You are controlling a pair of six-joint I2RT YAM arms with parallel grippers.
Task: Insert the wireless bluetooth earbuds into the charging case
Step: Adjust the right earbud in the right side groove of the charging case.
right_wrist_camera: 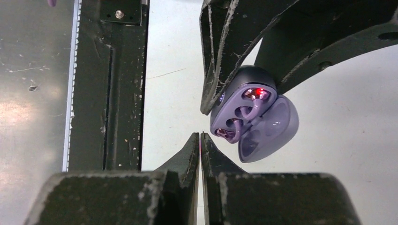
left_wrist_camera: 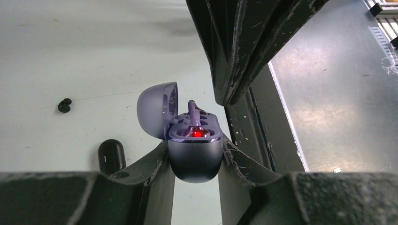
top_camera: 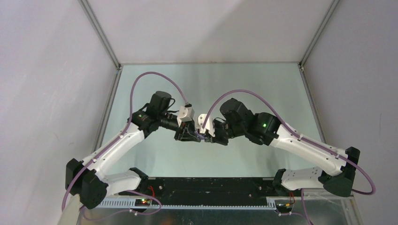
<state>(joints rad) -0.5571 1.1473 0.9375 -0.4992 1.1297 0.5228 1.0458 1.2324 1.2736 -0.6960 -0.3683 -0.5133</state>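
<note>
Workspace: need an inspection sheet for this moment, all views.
Surface: pale table, scuffed.
Job's things: lilac charging case, lid open; lilac earbuds in its wells, seating unclear; black earbud loose on the table; black case lying closed.
Clutter: nothing seen.
Grippers: left gripper clamps the lilac case; right gripper shut, empty, beside it.
Cables: purple cables loop above the arms.
Surroundings: white walls, metal frame.

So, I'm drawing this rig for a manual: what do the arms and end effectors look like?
Left arm and right arm: white links, black joints, a lilac cable, a green light. Left end effector and right end effector: two scuffed black tapering fingers.
</note>
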